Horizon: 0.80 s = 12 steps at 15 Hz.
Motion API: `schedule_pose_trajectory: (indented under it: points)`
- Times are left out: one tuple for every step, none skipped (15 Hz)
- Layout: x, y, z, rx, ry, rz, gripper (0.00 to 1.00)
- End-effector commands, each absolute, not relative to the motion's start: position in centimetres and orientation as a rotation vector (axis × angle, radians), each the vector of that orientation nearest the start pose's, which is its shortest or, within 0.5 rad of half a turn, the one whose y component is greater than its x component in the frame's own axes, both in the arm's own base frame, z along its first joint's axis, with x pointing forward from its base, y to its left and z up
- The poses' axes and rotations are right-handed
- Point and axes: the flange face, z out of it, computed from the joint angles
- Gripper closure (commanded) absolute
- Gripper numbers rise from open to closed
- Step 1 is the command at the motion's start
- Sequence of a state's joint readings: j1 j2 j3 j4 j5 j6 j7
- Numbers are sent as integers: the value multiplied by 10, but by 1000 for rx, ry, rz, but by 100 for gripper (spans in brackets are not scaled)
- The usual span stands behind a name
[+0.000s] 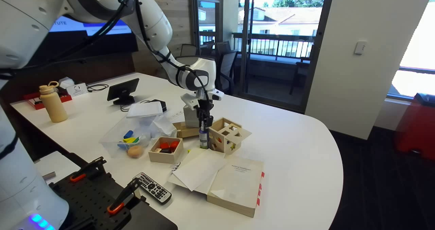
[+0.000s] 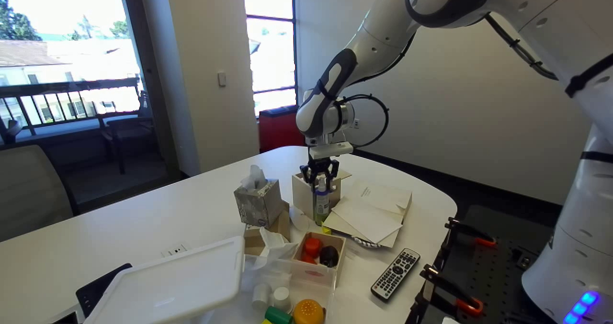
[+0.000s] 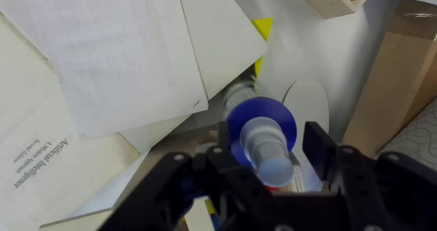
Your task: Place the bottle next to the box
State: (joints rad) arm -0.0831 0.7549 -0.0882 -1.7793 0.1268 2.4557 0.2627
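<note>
The bottle (image 1: 203, 140) stands upright on the table, slender, with a blue-purple collar, a clear cap and a pale label; it also shows in an exterior view (image 2: 322, 203). In the wrist view, its cap (image 3: 268, 152) points up between the fingers. My gripper (image 3: 268, 137) is open around the bottle's top. The right finger is apart from it; the left is close to the collar, and I cannot tell if it touches. The box (image 1: 166, 151) is small, shallow and square, pale wood with orange-red pieces inside; it shows in an exterior view (image 2: 341, 247) and at the wrist view's top (image 3: 336, 4).
A wooden shape-sorter box (image 1: 221, 140) stands right beside the bottle. Loose papers (image 1: 200, 169) and a thick book (image 1: 238, 186) lie in front. A tissue box (image 2: 261, 204), a cardboard box (image 3: 389, 87), a clear bin (image 1: 115, 138) and a remote (image 2: 395, 273) are around.
</note>
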Motion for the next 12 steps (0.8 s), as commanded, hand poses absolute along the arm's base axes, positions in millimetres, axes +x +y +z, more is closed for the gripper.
schedule_pose_trajectory:
  points:
    - [636,-108,129,-3012,811,139,71]
    - [637,-109,130,-3012,813,134,80]
    - [638,-109,131,-3015,814,128,86]
    - [639,-109,132,-3019,813,124,94]
    - [639,-109,132,-3021,811,125,93]
    - [639,-108,134,-3022,807,126,92]
    - [639,-106,136,-3023,802,123,92]
    - [640,-104,138,-3027,797,129,92]
    - [640,-101,143,-3030,788,133,92]
    - [639,-96,149,-3046,797,147,92]
    - [639,-93,153,-3060,799,161,92]
    - [639,-88,158,-3078,796,181,92]
